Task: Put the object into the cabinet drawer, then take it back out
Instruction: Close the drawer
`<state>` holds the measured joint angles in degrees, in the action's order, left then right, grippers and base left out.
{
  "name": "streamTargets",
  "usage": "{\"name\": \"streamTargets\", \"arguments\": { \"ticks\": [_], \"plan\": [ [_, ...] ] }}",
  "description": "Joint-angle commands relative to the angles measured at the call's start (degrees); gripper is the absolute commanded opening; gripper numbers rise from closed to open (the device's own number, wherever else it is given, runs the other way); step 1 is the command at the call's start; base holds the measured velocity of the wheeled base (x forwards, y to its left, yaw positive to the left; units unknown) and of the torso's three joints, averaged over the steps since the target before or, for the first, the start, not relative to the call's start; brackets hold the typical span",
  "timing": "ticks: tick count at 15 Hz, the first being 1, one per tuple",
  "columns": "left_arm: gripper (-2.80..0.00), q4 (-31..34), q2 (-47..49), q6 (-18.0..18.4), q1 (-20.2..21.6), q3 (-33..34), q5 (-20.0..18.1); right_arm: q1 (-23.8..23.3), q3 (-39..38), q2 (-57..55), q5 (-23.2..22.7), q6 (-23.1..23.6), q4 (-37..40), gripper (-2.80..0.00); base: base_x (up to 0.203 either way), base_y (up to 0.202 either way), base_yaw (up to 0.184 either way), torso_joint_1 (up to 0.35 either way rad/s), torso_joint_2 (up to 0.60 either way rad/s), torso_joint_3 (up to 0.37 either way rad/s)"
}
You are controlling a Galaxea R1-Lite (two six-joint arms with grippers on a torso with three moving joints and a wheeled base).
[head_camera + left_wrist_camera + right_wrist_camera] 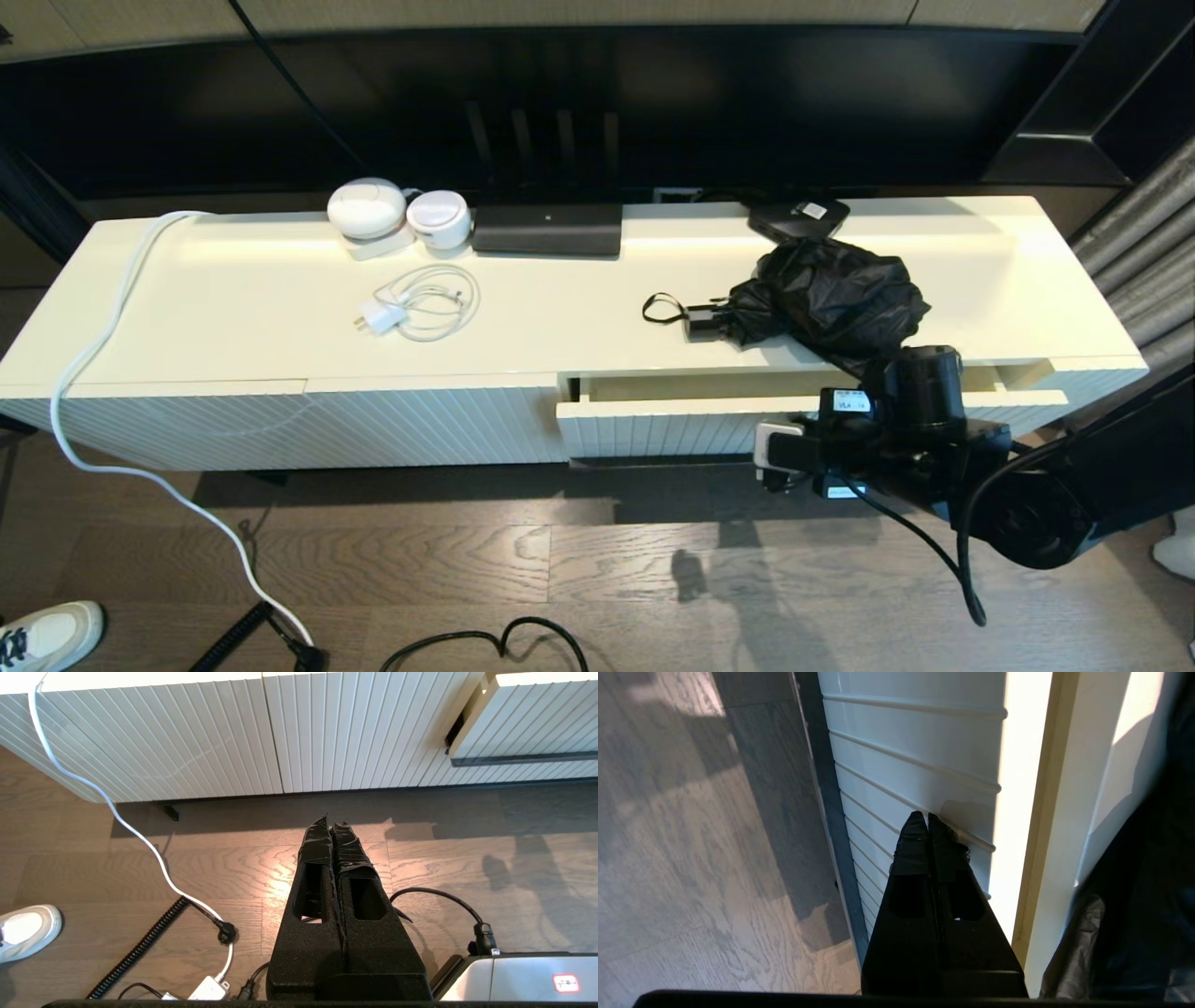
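The black folding umbrella (pixel 831 294) lies on the cabinet top at the right, handle and wrist loop (pixel 663 308) pointing left; its fabric (pixel 1148 882) shows at the edge of the right wrist view. Just below it the fluted cream drawer (pixel 653 427) stands a little way out, a narrow gap showing behind its front. My right arm (pixel 896 420) hangs before the drawer's right part. The right gripper (pixel 927 816) is shut and empty, tips at the fluted front (pixel 915 756) above the dark bar handle (pixel 819 788). The left gripper (pixel 330 822) is shut over the floor, left of the drawer (pixel 528 718).
On the cabinet top (pixel 233 308) lie a white charger with coiled cable (pixel 415 308), two round white devices (pixel 369 207), a long black device (pixel 546 229) and a flat black box with a white label (pixel 798 217). A white cable (pixel 93 345) trails to the floor. A shoe (pixel 47 635) stands bottom left.
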<state>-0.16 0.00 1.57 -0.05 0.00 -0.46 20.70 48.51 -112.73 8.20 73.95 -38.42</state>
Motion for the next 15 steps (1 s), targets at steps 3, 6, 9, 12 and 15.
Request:
{"name": "streamTargets", "arguments": {
  "ticks": [3,6,9,12,15],
  "plan": [
    [-2.80,-0.02,0.09,0.01,-0.02,0.09,0.02,0.04,2.15,-2.06,-0.01,0.41,-0.16,-2.80,0.000,0.000,0.000,0.000,0.00,0.000],
    [-2.80,-0.02,0.09,0.01,-0.04,0.09,-0.05,0.04,4.53,-3.43,0.06,0.39,-0.16,-2.80,0.000,0.000,0.000,0.000,0.00,0.000],
    [-2.80,-0.02,0.09,0.01,-0.04,0.09,0.02,0.04,6.68,-4.33,0.06,0.35,-0.16,-2.80,0.000,0.000,0.000,0.000,0.00,0.000],
    [-2.80,-0.02,0.09,0.01,-0.03,0.09,0.02,-0.31,7.31,-4.51,-0.02,0.50,-0.16,-2.80,0.000,0.000,0.000,0.000,0.00,0.000],
    [-2.80,-0.02,0.09,0.01,0.03,0.09,0.02,-0.40,8.83,-5.26,0.01,0.50,-0.07,-2.80,0.000,0.000,0.000,0.000,0.00,0.000]
  ]
}}
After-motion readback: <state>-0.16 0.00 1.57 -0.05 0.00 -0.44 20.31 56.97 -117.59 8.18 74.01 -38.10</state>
